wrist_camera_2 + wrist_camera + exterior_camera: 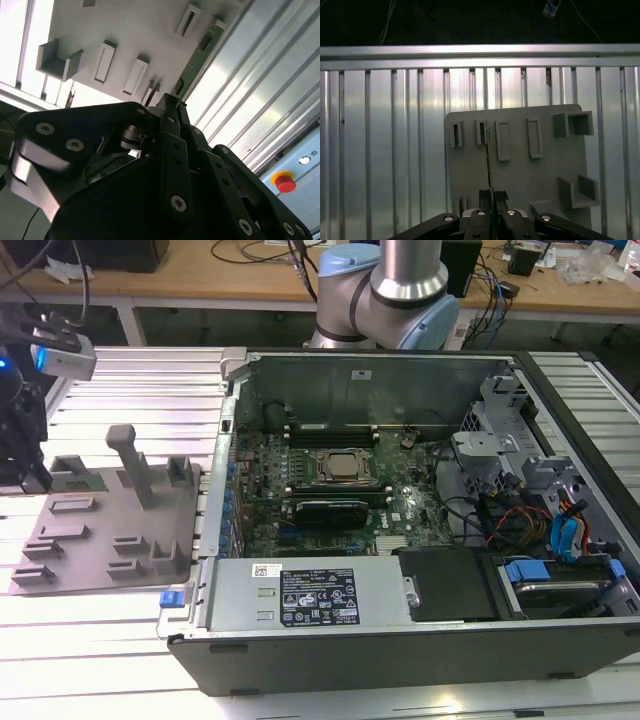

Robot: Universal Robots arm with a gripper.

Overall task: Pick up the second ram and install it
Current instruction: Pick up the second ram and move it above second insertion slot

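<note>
At tray [520, 180]: tool [492, 195] tight around ram [199, 56]

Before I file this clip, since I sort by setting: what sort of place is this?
Probably a robotics lab or electronics workshop: an open computer case lies on a slotted aluminium table, a grey holder tray beside it, with cable-strewn wooden workbenches behind.

Green ram [202, 52], grey holder tray [140, 25]
</note>
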